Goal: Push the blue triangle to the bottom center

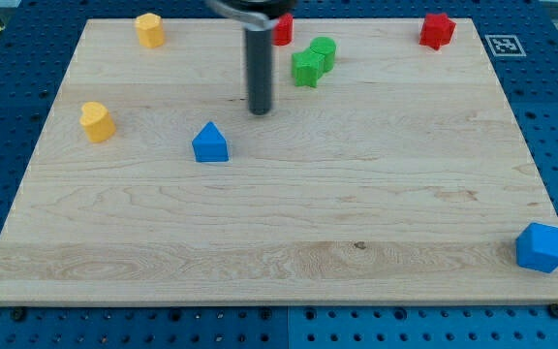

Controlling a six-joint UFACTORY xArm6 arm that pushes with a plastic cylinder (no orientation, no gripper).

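The blue triangle point(210, 143) lies on the wooden board point(289, 233), left of centre in the upper half. My tip point(261, 111) is the lower end of a dark rod coming down from the view's top. It stands up and to the right of the blue triangle, a short gap away and not touching it.
A yellow block point(149, 30) sits at the top left and another yellow block point(97, 122) at the left. A green star-like block point(307, 68) and a green cylinder point(324, 50) sit right of the rod. A red block point(283, 29) is behind the rod, another red block point(437, 31) at top right, and a blue hexagonal block point(542, 248) at bottom right.
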